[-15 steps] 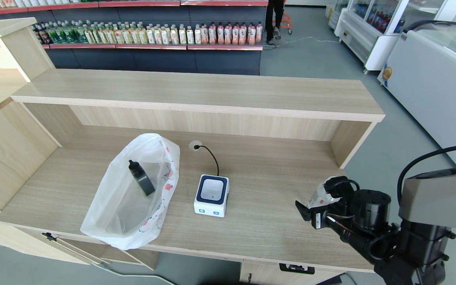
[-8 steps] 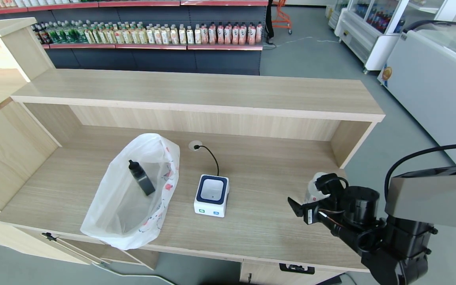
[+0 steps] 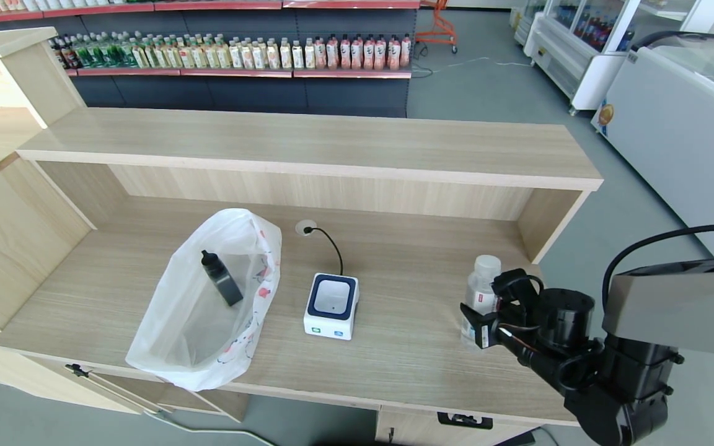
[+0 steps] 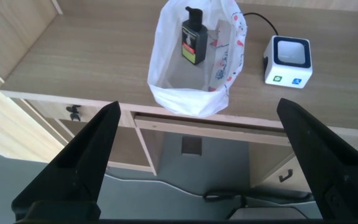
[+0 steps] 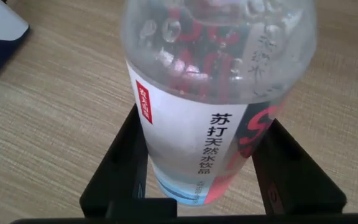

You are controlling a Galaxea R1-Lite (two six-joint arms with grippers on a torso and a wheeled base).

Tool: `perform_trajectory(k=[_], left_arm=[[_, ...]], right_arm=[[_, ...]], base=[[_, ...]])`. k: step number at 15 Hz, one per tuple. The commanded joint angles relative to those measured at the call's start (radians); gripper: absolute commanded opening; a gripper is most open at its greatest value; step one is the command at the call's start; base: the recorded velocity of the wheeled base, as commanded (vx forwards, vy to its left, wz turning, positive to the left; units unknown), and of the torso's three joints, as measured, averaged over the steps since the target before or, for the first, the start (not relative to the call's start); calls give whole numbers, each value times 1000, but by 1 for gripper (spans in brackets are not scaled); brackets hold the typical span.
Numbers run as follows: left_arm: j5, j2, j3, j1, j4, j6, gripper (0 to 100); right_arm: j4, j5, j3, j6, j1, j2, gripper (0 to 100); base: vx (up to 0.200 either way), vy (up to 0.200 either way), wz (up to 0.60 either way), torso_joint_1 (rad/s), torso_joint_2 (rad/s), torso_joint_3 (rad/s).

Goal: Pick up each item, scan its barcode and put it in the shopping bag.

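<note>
The water bottle (image 3: 481, 286) stands upright on the table (image 3: 406, 365), at 3 o'clock from the scanner (image 3: 331, 305), its lower half pinched by the right hand (image 3: 480, 321). The shopping bag (image 3: 202, 328), at the scanner's 9 o'clock, holds a dark bottle (image 3: 221, 280). The left hand (image 4: 199, 109) hangs spread.

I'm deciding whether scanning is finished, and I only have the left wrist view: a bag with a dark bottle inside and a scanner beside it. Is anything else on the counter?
Observer: Yes. In the head view a clear water bottle is upright near the counter's right end, right of the scanner.
Operator: Is an arm on it?
Observer: The right gripper is shut on it. The right wrist view shows its fingers against both sides of the lower body.
</note>
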Motion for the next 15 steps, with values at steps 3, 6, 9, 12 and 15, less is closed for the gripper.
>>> perform_trajectory(k=[3,6,9,12,15], left_arm=[[0,0,0,0,0,0,100],[0,0,0,0,0,0,100],[0,0,0,0,0,0,100],[0,0,0,0,0,0,100],[0,0,0,0,0,0,100]], right_arm=[[-2,4,1,2,-1,-22,0],[-2,6,5,32,-4,-93,0],[52,144,39,193,-28,-297,0],[322,489,79,367,-83,-588,0],[444,731,70,428,-103,-742,0]], base=[[0,0,0,0,0,0],[0,0,0,0,0,0],[0,0,0,0,0,0],[0,0,0,0,0,0],[0,0,0,0,0,0]])
